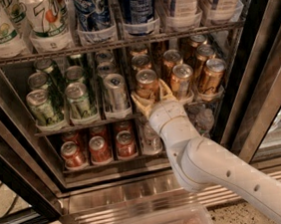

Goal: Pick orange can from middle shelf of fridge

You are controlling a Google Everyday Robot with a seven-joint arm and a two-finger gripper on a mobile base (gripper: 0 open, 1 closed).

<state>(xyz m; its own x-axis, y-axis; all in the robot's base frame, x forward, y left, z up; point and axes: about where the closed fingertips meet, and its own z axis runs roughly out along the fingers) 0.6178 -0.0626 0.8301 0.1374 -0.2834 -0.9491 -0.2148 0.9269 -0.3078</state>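
The fridge (139, 194) stands open in front of me. Its middle shelf (82, 125) holds green cans on the left, a silver can, and several orange cans on the right. My gripper (152, 96), on a white arm coming from the lower right, is at the front orange can (147, 82) of the lane next to the silver can. Its cream fingers (140, 104) sit tight on either side of the can's lower part. The can stands upright on the shelf.
Green cans (79, 98) and a silver can (115, 90) stand left of the gripper, and more orange cans (210, 75) to the right. Tall bottles (45, 16) fill the rack above. Red cans (99, 148) are below. A black door edge (256, 67) is at the right.
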